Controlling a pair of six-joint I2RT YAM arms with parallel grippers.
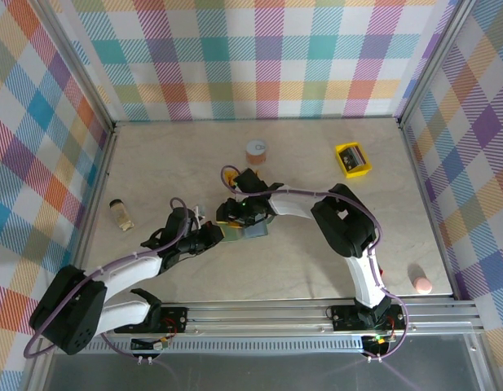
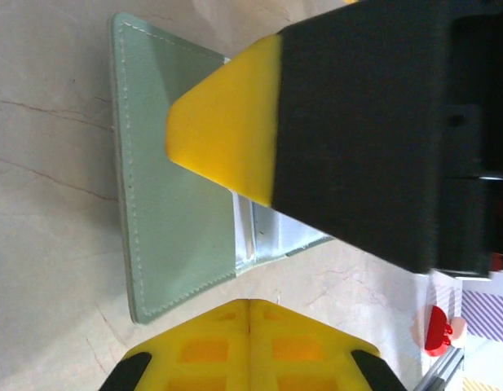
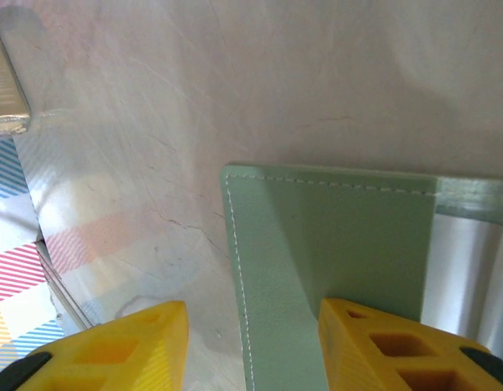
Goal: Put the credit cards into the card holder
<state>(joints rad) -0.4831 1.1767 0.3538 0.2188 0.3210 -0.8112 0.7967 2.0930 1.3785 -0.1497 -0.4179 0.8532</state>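
The right gripper [image 3: 253,314] stands partly open and holds nothing. One yellow finger [image 3: 381,342] hangs over the card holder [image 3: 333,244], the other over the bare table [image 3: 153,122]. The left gripper [image 2: 249,308] has its fingers pressed together with nothing visible between them, just beside the holder's edge. A silvery plastic pocket shows beside the card holder's flap. The holder lies near the middle of the table. A yellow tray [image 1: 353,160] sits toward the back right corner.

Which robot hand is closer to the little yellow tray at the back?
Right. The right gripper is mid-table, to the left of the yellow tray and closer to the arm bases. The left gripper sits just past it, even farther left and closer to the bases.
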